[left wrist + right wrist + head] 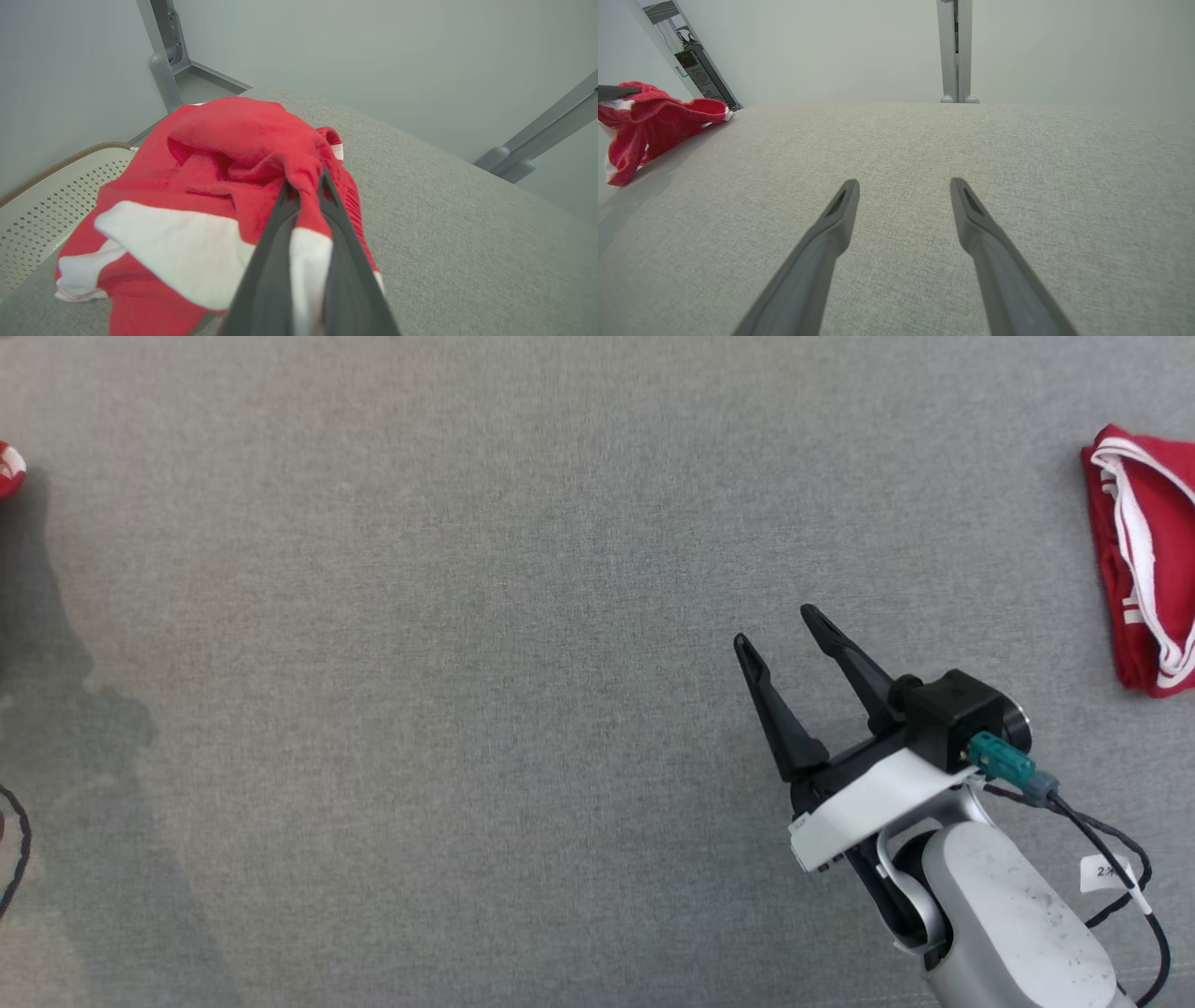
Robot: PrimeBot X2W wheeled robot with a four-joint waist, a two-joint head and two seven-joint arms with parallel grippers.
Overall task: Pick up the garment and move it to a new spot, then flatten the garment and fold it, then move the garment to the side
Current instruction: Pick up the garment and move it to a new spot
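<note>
Pinching a fold of the crumpled garment (224, 140), the left gripper (305, 182) has its two dark fingers clenched together, with red and white cloth squeezed up between them. The garment is red with broad white bands. It lies heaped at the left edge of the grey fabric table (420, 663), close to a rounded corner, and part of it spills over that edge towards one cream perforated basket (42, 196) just beside the table. From the right wrist view the same heap (654, 121) sits far off at the left side of the table, with one dark fingertip (616, 92) of the left gripper lying on top of it.

I count two red and white pieces of cloth. The second one (1144, 569) is folded and lies flat at the table's right edge, well apart from the first, its white trim running along the fold.

The right gripper (775, 625) hovers over the bare middle-right of the table, its two fingers spread wide and grasping nothing. A black cable (1111, 859) loops from its wrist beside a small white tag.

Two grey metal posts (163, 70) stand beyond the table against the pale wall.
</note>
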